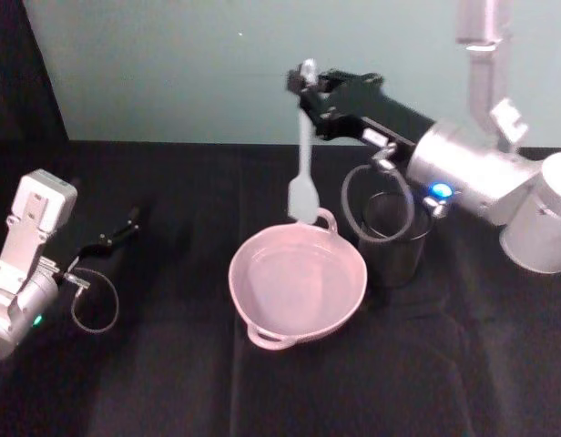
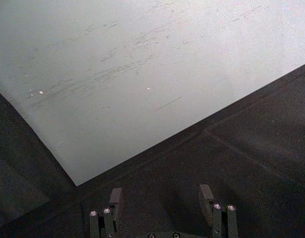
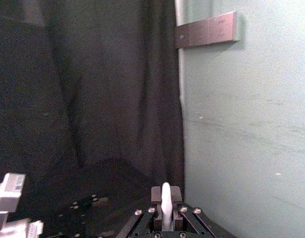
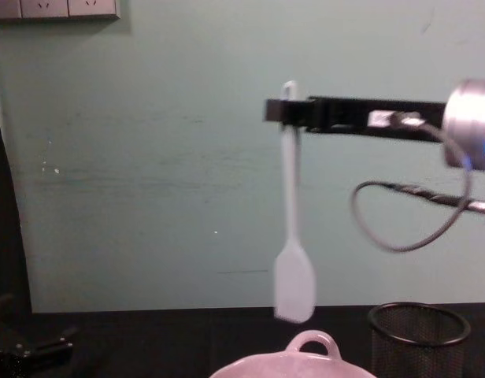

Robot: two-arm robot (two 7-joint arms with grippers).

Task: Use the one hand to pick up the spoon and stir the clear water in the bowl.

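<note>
My right gripper (image 1: 306, 87) is shut on the top of the white spoon (image 1: 304, 173), which hangs straight down with its flat head just above the far rim of the pink bowl (image 1: 253, 289). In the chest view the spoon (image 4: 290, 236) dangles from the right gripper (image 4: 283, 110), its head a little above the bowl's loop handle (image 4: 312, 342). The handle tip (image 3: 166, 201) shows pinched between the right fingers. The bowl holds clear water. My left gripper (image 1: 124, 228) rests on the table at the left, and the left wrist view shows the left gripper (image 2: 161, 198) open with nothing in it.
A black wire-mesh cup (image 1: 394, 238) stands just right of the bowl, under the right wrist. The white cylinder (image 1: 546, 218) at the far right is part of my right arm. A pale green wall runs behind the black table.
</note>
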